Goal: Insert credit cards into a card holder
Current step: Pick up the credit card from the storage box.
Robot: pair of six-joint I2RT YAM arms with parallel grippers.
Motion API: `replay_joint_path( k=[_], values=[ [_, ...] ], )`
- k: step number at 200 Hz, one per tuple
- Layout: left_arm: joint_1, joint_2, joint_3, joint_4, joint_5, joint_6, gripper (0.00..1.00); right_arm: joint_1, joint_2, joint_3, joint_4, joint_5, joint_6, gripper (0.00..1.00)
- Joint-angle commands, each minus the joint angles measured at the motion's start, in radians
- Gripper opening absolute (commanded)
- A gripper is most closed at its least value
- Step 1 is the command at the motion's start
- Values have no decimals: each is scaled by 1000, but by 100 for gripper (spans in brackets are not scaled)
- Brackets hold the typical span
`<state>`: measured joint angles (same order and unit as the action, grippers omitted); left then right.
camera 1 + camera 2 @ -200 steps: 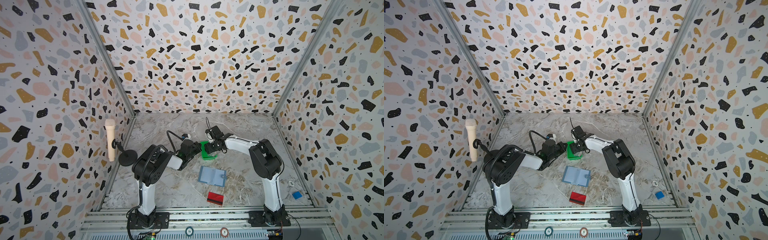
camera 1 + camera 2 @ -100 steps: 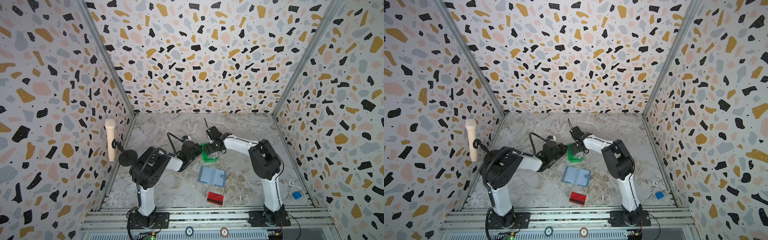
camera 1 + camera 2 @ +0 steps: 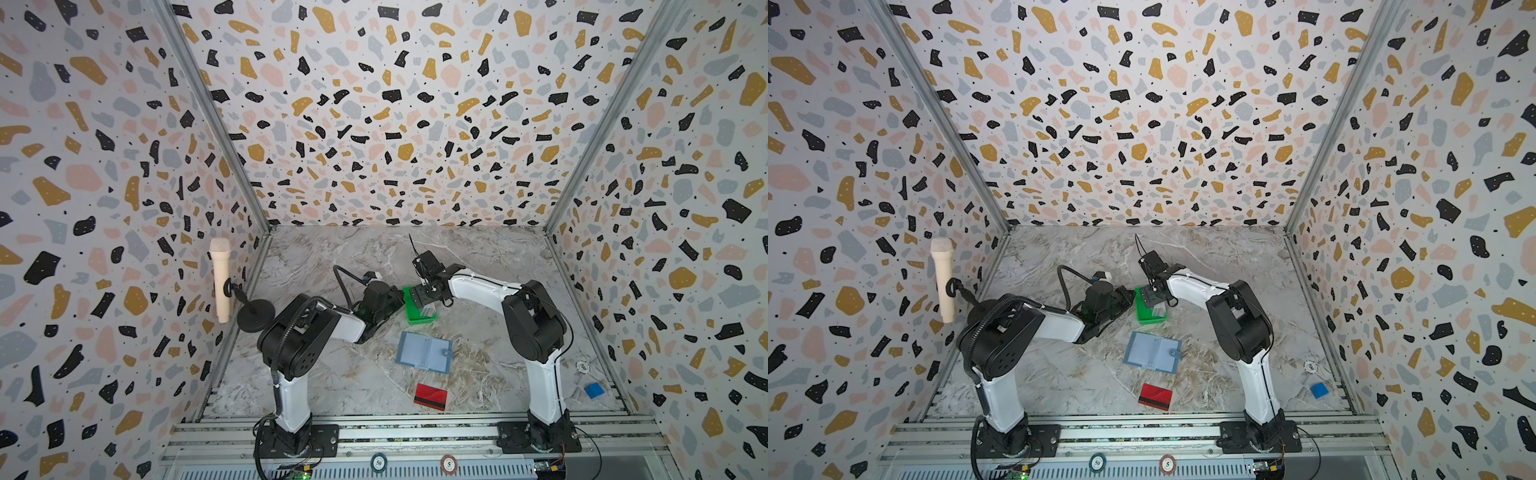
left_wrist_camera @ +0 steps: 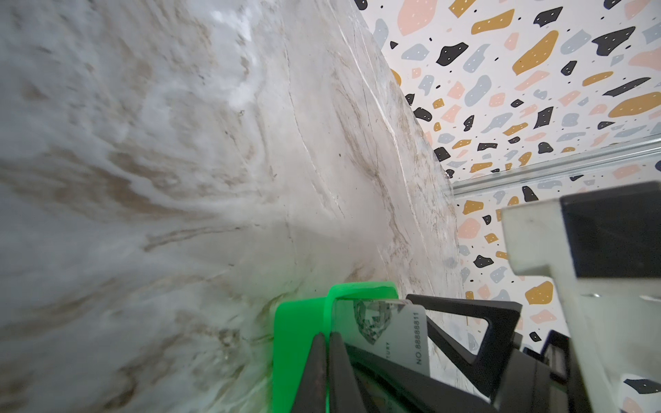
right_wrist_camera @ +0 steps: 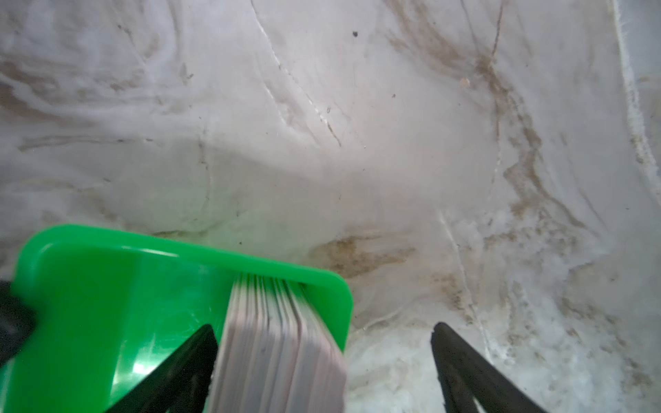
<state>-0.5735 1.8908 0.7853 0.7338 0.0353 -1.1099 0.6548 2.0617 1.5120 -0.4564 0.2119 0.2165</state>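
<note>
Marble-patterned bench [image 3: 332, 374]. The dusty-blue folding card holder [image 3: 424, 352] lies open mid-bench. Behind it, a bright green plastic tray [image 3: 415, 319] holds upright pale plastic credit cards [image 5: 279, 350]. 1 red dark-striped card [image 3: 430, 396] lies nearer me. My right pincer [image 5: 322, 327] straddles the stack, apart; my left pincer [image 4: 327, 343] is together at the tray wall.

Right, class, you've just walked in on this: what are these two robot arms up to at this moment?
Both arms reach to the green tray. The right gripper is open, its jaws straddling the stack of cards that stands in the tray, with nothing gripped yet. The left gripper is shut, at the tray's side wall. The blue card holder lies open and untouched on the table, nearer the arm bases. A red card lies nearer still.
</note>
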Motion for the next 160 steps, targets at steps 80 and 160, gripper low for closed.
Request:
replay_joint_path(
  k=[80, 160],
  values=[
    [0, -1, -12, 66, -26, -8, 0, 20, -69, 32, -63, 98, -17, 82],
    [-1, 16, -13, 75, -20, -18, 0, 43, -71, 53, -80, 135, -25, 73]
  ],
)
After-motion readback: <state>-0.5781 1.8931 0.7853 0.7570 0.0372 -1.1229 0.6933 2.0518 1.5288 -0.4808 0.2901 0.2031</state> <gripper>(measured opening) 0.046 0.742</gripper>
